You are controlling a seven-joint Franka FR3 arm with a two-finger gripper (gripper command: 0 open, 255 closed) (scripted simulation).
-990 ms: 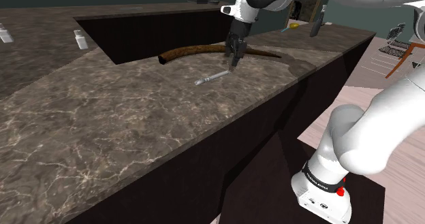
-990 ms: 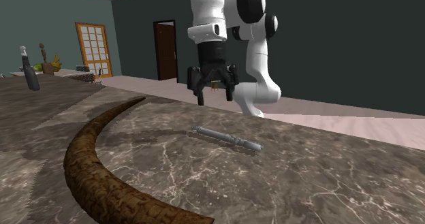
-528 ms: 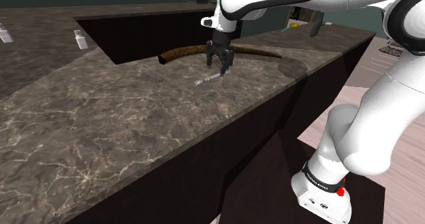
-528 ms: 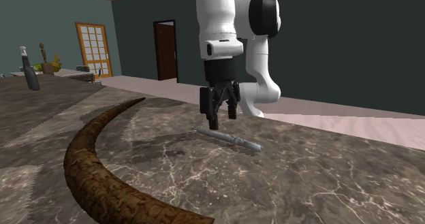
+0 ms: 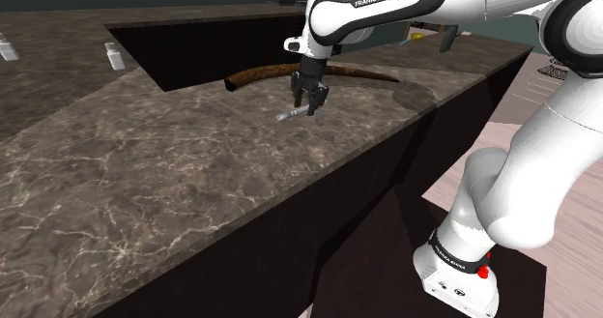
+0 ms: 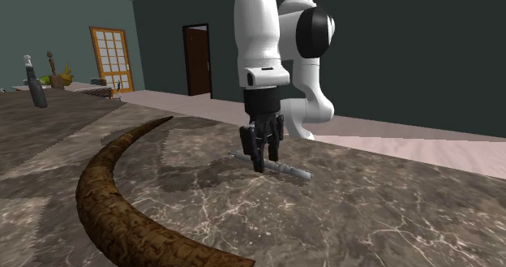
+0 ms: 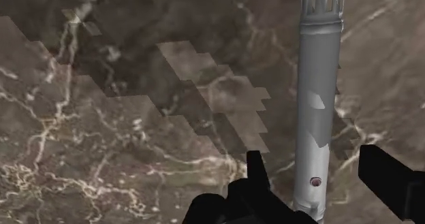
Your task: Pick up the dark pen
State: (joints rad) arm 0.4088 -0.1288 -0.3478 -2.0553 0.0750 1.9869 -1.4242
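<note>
The pen (image 5: 290,114) is a slim grey stick lying flat on the dark marble counter (image 5: 174,161). My gripper (image 5: 309,107) has come down over it, fingertips close to the counter. In the second exterior view the gripper (image 6: 263,161) stands upright over the pen (image 6: 290,170), whose end sticks out to that view's right. The wrist view has the pen (image 7: 319,100) running lengthwise between my gripper's (image 7: 313,163) two black fingers (image 7: 257,175). The fingers stand apart with a gap on each side of the barrel, so the gripper is open and not holding the pen.
A long curved brown horn-like object (image 5: 261,72) lies just behind the pen, reaching toward the camera (image 6: 113,192) in the second exterior view. A dark sunken recess (image 5: 213,36) cuts into the counter beyond it. Small bottles (image 5: 115,55) stand far left. The counter's edge (image 5: 387,137) drops off nearby.
The gripper moved toward the shoulder view's left and came down from above the counter to straddle the pen, turning its fingers across the barrel. The pen has not moved.
</note>
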